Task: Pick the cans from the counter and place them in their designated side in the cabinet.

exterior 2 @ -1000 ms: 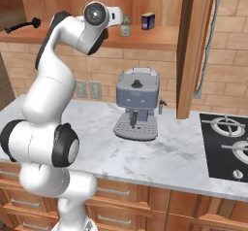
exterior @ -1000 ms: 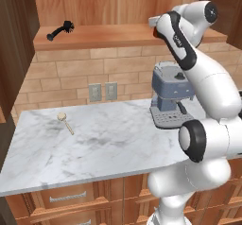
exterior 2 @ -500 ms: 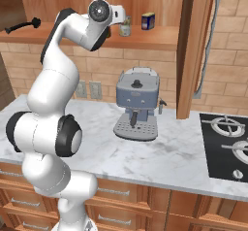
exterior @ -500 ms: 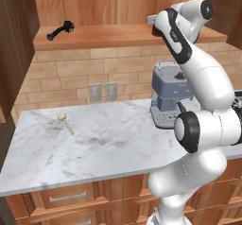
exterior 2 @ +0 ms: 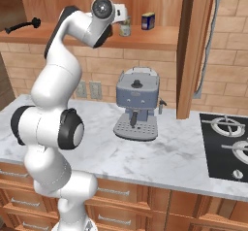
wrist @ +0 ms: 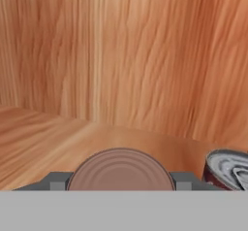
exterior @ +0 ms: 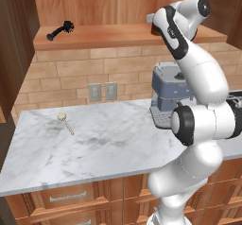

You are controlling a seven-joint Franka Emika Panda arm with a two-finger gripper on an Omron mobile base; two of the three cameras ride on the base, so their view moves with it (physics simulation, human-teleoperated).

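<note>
On the left of the cabinet shelf lies a black brush; below it a small wooden spoon rests on the marble table. Further right a grey-blue coffee machine stands on the table under the shelf. Up at the shelf, the pincer is clenched on a can whose ribbed brownish lid shows between the fingers; its label is hidden. Just right of it stands a second tin, dark red with a silver top. Further right sits a blue can with a yellow label, its writing too small to read.
</note>
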